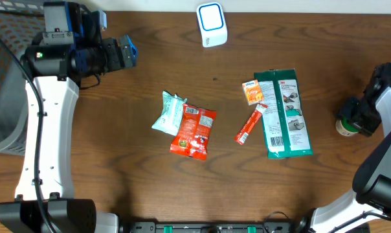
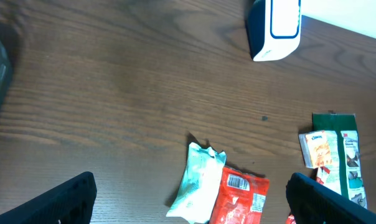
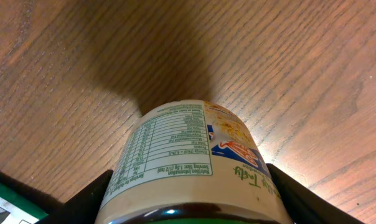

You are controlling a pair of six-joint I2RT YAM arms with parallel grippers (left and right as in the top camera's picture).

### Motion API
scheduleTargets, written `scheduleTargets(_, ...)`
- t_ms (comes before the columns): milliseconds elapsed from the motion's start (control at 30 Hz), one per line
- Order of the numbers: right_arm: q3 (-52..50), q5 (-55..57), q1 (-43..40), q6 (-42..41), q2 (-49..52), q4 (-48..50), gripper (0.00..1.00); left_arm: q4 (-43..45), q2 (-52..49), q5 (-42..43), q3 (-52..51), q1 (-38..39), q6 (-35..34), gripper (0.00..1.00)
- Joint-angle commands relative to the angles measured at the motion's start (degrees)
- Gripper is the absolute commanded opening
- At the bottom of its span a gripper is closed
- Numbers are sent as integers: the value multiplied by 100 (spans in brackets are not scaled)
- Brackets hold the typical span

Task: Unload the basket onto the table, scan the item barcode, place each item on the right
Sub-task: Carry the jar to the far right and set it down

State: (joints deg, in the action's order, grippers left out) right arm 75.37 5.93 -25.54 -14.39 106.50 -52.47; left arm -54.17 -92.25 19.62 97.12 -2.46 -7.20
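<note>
Two claws show: the right claw [image 3: 191, 208] is clamped on a cream round labelled jar [image 3: 194, 149] near the right edge of the brown wooden surface [image 1: 150, 58]. The left claw [image 2: 188, 202] hangs wide apart, left of the white-and-blue scanner box [image 1: 212, 24]

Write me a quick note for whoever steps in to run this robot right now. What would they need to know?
Left gripper: open, empty, hovering over the far left of the table.
Right gripper: shut on a jar at the table's right edge; I cannot tell whether the jar is lifted.
Scanner: stands at the far edge, near the middle.
Teal pouch, red pouch, orange packet, red stick and green packet lie mid-table, away from both grippers.
Done: jar gripped.
Left: bring the jar to the scanner and show its barcode.
</note>
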Motion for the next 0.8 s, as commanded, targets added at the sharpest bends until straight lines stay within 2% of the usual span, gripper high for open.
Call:
scheduleTargets(0, -17, -24, -35, 52, 2, 15, 22, -22, -22, 50, 61, -2, 55, 97)
scheduleTargets(100, -17, -24, -28, 50, 2, -2, 25, -22, -22, 50, 61, -2, 55, 97)
scheduleTargets(133, -17, -24, -24, 50, 2, -2, 29, -22, -22, 50, 61, -2, 55, 97)
scheduleTargets(267, -17, -24, -26, 52, 2, -9, 51, -22, -22, 50, 61, -2, 55, 97)
scheduleTargets(367, -17, -24, -31, 52, 2, -52, 60, -22, -22, 50, 61, -2, 55, 97)
scheduleTargets(467, -17, -24, -28, 50, 2, -59, 74, -22, -22, 50, 61, -2, 55, 97)
scheduleTargets(500, -17, -24, -28, 50, 2, -57, 80, -22, -22, 50, 61, -2, 55, 97)
scheduleTargets(533, -17, -24, -28, 50, 2, -52, 90, -22, -22, 50, 61, -2, 55, 97)
scheduleTargets(600, -17, -24, -28, 50, 2, -55, 98, -22, -22, 50, 61, -2, 55, 97)
scheduleTargets(767, -17, -22, -28, 52, 2, -59, 99, -22, -22, 50, 61, -2, 55, 97)
